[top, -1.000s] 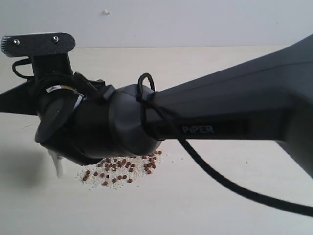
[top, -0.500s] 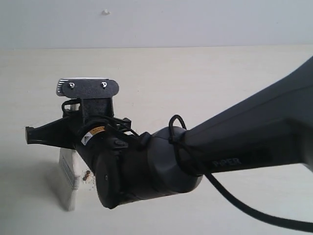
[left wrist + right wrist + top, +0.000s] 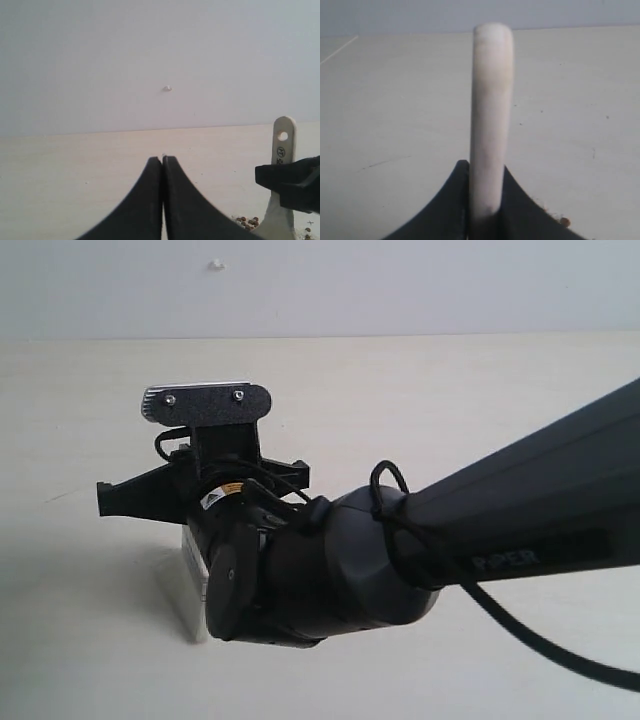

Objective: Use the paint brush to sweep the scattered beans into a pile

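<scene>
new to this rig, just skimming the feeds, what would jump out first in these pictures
The black right arm dominates the exterior view, reaching in from the right and hiding much of the table. The right gripper is clamped on the pale handle of the paint brush, held roughly upright. In the left wrist view the left gripper sits shut, a few beans beside the brush's foot.

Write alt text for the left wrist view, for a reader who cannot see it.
The left gripper, its two black fingers pressed shut and empty, points across a pale cream table toward a white wall. At the frame's edge, the right gripper clamps the cream wooden handle of a paint brush, near small reddish-brown round beans.
</scene>
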Robot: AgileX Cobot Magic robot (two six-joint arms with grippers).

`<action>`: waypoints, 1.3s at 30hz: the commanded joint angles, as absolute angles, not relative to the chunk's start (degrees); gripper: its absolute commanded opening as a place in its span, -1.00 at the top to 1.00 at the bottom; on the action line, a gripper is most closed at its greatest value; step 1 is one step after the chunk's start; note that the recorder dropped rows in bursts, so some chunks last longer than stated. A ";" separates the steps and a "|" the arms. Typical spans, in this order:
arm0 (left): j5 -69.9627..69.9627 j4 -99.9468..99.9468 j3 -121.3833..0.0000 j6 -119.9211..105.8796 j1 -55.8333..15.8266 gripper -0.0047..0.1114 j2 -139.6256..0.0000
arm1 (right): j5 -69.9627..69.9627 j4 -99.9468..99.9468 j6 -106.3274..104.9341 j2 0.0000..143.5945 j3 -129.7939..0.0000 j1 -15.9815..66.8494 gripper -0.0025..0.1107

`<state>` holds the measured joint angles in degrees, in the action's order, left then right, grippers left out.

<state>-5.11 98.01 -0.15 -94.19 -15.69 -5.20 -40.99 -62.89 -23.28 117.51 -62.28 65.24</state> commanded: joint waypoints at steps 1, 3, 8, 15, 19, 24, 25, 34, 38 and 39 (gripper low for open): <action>-5.18 98.15 0.00 -94.19 -15.99 0.92 -5.02 | -40.19 -64.39 -25.63 117.27 -61.44 62.35 0.96; -5.18 98.15 0.00 -94.19 -15.99 0.92 -5.02 | -40.19 -64.39 -25.63 117.27 -61.44 61.30 0.96; -5.18 98.15 0.00 -94.19 -15.99 0.92 -5.02 | -40.49 -64.28 -26.82 117.27 -61.56 59.23 0.96; -5.18 98.15 0.00 -94.19 -15.99 0.92 -5.02 | -39.48 -63.75 -26.82 113.48 -61.56 58.98 0.96; -5.18 98.15 0.00 -94.19 -15.99 0.92 -5.02 | -36.95 -62.51 -26.82 108.24 -61.56 58.98 0.96; -5.18 98.15 0.00 -94.19 -15.99 0.92 -5.02 | -37.95 -60.49 -21.64 107.09 -61.56 58.98 0.96; -5.18 98.15 0.00 -94.19 -15.99 0.92 -5.02 | -38.54 -59.80 -20.28 107.44 -61.56 58.98 0.96; -5.18 98.15 0.00 -94.19 -15.99 0.92 -5.02 | -45.41 -61.50 -12.13 118.88 -71.23 58.98 0.96; -5.18 98.15 0.00 -94.19 -15.99 0.92 -5.02 | -48.13 -69.69 -15.23 123.83 -77.86 58.98 0.96; -5.18 98.15 0.00 -94.19 -15.99 0.92 -5.02 | -49.14 -71.39 -16.34 124.67 -78.90 58.98 0.96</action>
<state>-5.22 98.01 -0.15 -94.19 -15.69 -5.20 -45.63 -67.14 -13.69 122.83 -75.92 59.29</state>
